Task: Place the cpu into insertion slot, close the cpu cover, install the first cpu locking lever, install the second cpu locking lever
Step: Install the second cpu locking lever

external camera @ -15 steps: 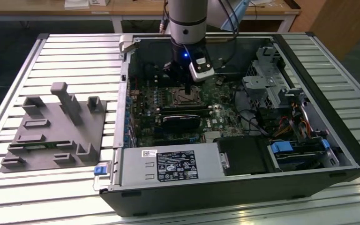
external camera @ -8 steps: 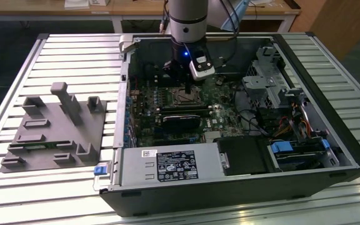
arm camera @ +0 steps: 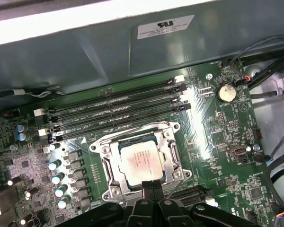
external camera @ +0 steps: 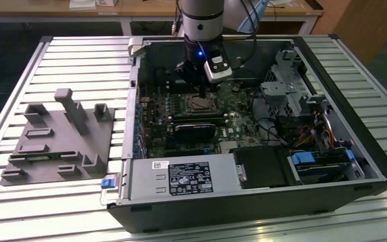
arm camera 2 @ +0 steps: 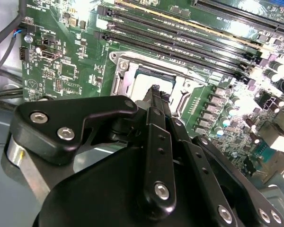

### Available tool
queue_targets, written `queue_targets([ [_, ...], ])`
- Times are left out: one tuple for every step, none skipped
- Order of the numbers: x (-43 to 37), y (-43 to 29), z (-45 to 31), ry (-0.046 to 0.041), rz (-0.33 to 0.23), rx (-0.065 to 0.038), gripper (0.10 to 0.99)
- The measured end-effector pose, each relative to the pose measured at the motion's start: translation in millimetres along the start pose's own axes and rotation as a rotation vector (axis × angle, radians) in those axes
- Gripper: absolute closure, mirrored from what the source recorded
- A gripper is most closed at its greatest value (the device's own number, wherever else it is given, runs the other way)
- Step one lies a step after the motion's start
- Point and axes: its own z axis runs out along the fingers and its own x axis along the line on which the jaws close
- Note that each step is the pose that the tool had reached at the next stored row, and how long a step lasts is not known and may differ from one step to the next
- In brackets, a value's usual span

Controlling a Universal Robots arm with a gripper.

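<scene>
Open PC case [external camera: 355,151]: jaws pinched together at cpu [arm camera: 141,161] edge, cpu cover [arm camera: 168,156] down around it.

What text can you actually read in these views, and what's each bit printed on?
Nothing reads clearly enough to quote.
White label on the case wall, first wrist view: print too small.
Black label on the silver box, exterior view: blurred.
White sticker just left of it: blurred.
cpu face: faint print, unreadable.
Green board markings: too small to read.
</scene>
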Motion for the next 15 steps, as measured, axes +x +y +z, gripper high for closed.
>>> queue_targets([
  [0.0, 0.0, 0.0, -0.0001, 0.000, 0.000, 0.980],
  [0.0, 0.0, 0.1, 0.0000, 0.000, 0.000, 0.980],
  [0.0, 0.0, 0.0, 0.0000, 0.000, 0.000, 0.980],
  [0.0, 0.0, 0.0, -0.0001, 0.000, 0.000, 0.980],
  [-0.1, -0.2, 0.0, 0.0000, 0.000, 0.000, 0.980],
  [-0.2, -0.5, -0.1, 0.0001, 0.000, 0.000, 0.980],
  [-0.4, -0.9, 0.0, 0.0000, 0.000, 0.000, 0.980],
  [-0.6, -1.6, 0.0, 0.0000, 0.000, 0.000, 0.980],
  [-0.8, -2.2, 0.0, 0.0000, 0.000, 0.000, 0.980],
  [-1.2, -3.0, 0.0, 0.0000, 0.000, 0.000, 0.980],
  [-1.5, -3.9, 0.0, 0.0000, 0.000, 0.000, 0.980],
  [-2.0, -4.9, 0.0, 0.0000, 0.000, 0.000, 0.980],
  [-2.4, -6.1, 0.0, 0.0000, 0.000, 0.000, 0.980],
  [-2.9, -7.2, 0.0, 0.0000, 0.000, 0.000, 0.980],
  [-3.4, -8.5, 0.0, 0.0000, 0.000, 0.000, 0.980],
])
